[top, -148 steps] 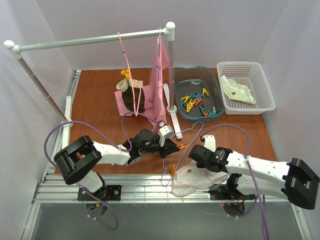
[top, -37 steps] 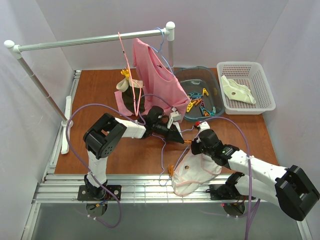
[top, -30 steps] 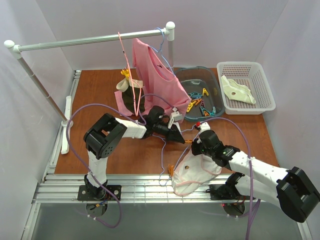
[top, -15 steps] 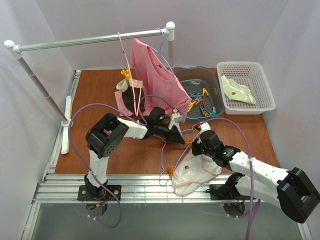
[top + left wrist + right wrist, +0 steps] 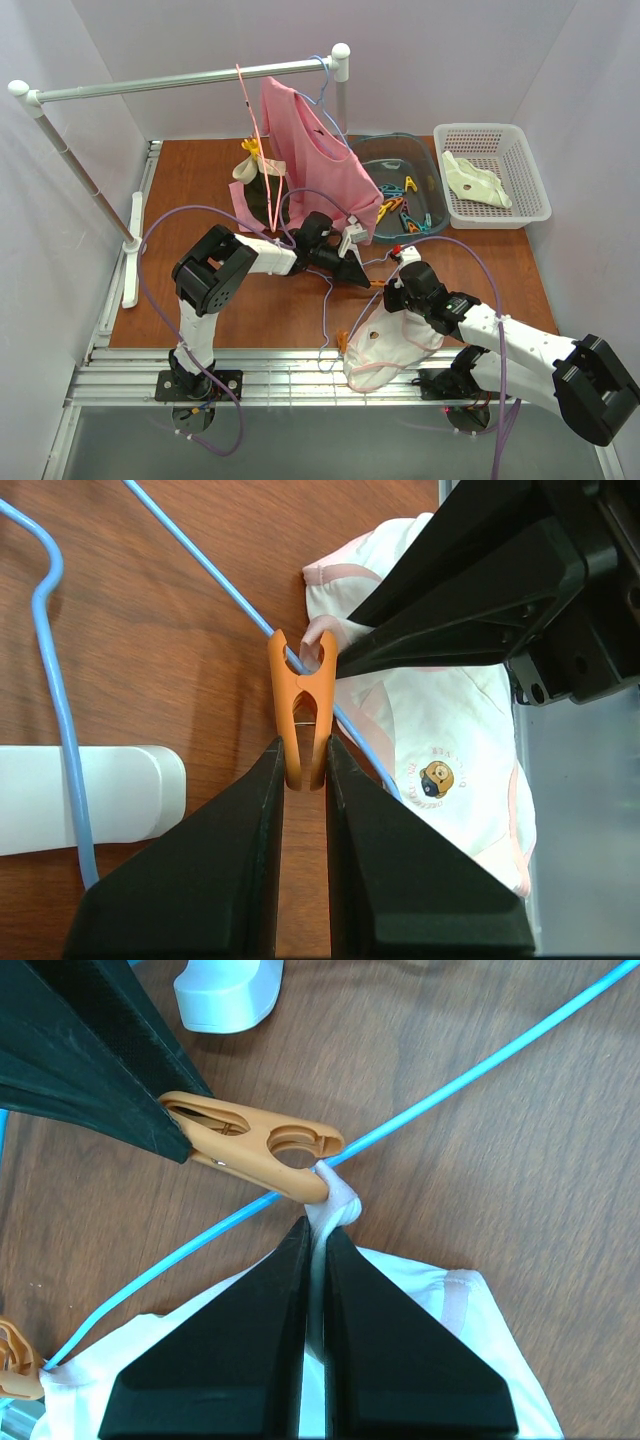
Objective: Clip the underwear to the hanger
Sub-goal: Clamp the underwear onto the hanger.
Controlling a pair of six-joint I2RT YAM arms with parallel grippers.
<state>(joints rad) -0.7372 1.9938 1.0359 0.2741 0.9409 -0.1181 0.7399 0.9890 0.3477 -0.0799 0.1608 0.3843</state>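
Note:
The white, pink-edged underwear (image 5: pixel 395 340) lies at the table's near edge, also seen in the left wrist view (image 5: pixel 450 740). The light-blue wire hanger (image 5: pixel 327 310) lies on the wood across it (image 5: pixel 450 1090). My right gripper (image 5: pixel 318 1228) (image 5: pixel 392 292) is shut on a bunched corner of the underwear, held up against the wire. My left gripper (image 5: pixel 304 750) (image 5: pixel 362 280) is shut on the handles of an orange clothespin (image 5: pixel 303 710) (image 5: pixel 260 1145). The pin's mouth sits at the wire and the fabric bunch. Another orange clothespin (image 5: pixel 343 340) holds the underwear's other corner.
A rail (image 5: pixel 190 78) carries a pink garment (image 5: pixel 315 150) and a pink hanger (image 5: pixel 250 110) with dark olive underwear (image 5: pixel 270 200). A tub (image 5: pixel 390 137) of clothespins and a white basket (image 5: pixel 492 127) stand at the back right. A white rack foot (image 5: pixel 80 800) lies beside the hanger.
Since the earliest frame my left gripper has moved right with the clothespin to the underwear's corner, and the pink garment has swung out. Over the last second nothing visibly moved.

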